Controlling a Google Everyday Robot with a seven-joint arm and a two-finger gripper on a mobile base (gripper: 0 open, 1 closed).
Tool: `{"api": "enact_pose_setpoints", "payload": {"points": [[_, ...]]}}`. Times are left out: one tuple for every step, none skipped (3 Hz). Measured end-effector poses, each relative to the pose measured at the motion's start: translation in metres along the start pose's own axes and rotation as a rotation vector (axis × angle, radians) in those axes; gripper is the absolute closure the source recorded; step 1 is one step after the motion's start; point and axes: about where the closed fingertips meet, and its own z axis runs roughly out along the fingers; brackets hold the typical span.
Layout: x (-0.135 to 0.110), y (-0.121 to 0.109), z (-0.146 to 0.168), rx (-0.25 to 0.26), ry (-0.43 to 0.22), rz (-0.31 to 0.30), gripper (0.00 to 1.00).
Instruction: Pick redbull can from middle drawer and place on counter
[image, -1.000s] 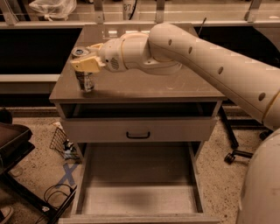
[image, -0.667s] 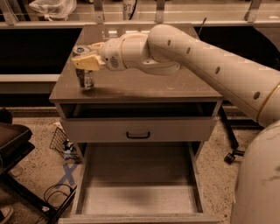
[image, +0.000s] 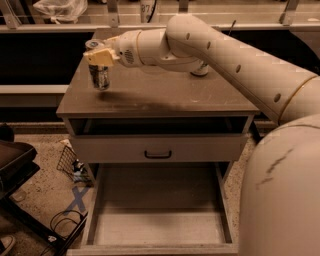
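Note:
The redbull can (image: 100, 77), slim and dark silvery, hangs upright from my gripper (image: 98, 56), which is shut on its top over the counter's (image: 165, 95) left part. A shadow lies on the counter just below the can, which seems to be slightly off the surface. My arm reaches in from the right across the counter. The middle drawer (image: 155, 225) is pulled out at the bottom of the view, and its pale floor is bare.
A closed drawer front with a black handle (image: 158, 154) sits under a dark gap below the counter. A small round object (image: 201, 71) stands at the counter's back under my arm. A wire basket (image: 67, 162) and a dark cart (image: 15, 165) are on the floor at left.
The gripper and the can now sit higher in the view than before, with a shadow showing beneath the can. The cabinet and drawers have not moved.

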Motion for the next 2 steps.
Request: {"api": "enact_pose_setpoints", "payload": {"points": [[0.006, -0.019, 0.006, 0.015, 0.019, 0.026, 1.00], [0.030, -0.033, 0.014, 0.022, 0.009, 0.062, 1.00]]}}
